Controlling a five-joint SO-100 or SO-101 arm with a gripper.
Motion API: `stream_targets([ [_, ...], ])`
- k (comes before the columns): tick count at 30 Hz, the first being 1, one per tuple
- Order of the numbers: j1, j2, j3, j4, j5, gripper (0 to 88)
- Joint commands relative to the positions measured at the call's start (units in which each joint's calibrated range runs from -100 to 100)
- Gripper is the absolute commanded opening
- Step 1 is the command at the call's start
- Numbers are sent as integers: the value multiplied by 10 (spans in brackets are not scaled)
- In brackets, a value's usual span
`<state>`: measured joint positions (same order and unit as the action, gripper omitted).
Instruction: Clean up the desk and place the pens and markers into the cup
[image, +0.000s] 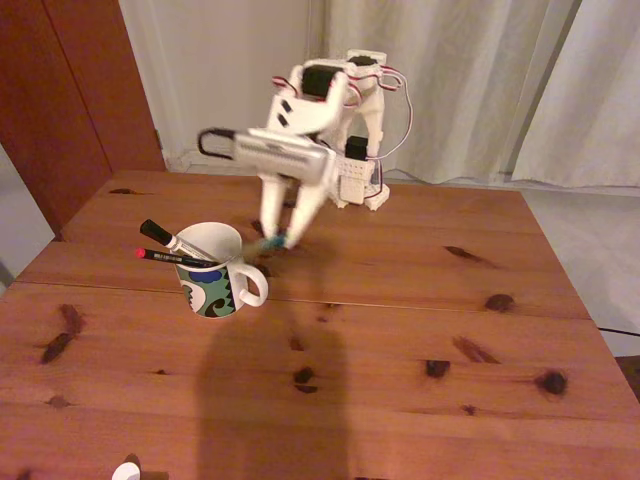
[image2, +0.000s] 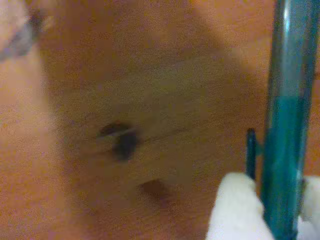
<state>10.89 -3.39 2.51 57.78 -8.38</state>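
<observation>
The cup (image: 213, 283), a white mug with a green and blue wavy pattern, stands left of centre on the desk (image: 420, 330), handle to the right in the fixed view. A white marker with a black cap (image: 165, 237) and a black pen with a red tip (image: 170, 257) lean out of it to the left. My gripper (image: 283, 238) points down just right of the cup's rim, shut on the teal-green pen (image: 271, 243). In the wrist view the teal pen (image2: 285, 125) runs upright between white fingers (image2: 235, 212) of the gripper (image2: 280, 215) above the blurred wood.
The arm's base (image: 360, 185) sits at the desk's far edge before pale curtains. A small white object (image: 126, 470) lies at the near edge. A dark shadow falls on the wood in front of the cup. The right half of the desk holds nothing.
</observation>
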Motion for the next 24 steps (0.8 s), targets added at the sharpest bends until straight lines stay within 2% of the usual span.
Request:
stream_targets([
  [1, 51, -52, -25, -6, 5, 7],
  [11, 142, -51, -24, -28, 0, 7],
  [17, 153, -53, 52, -134, -1, 7],
  [24, 147, -57, 125, -268, -27, 7],
])
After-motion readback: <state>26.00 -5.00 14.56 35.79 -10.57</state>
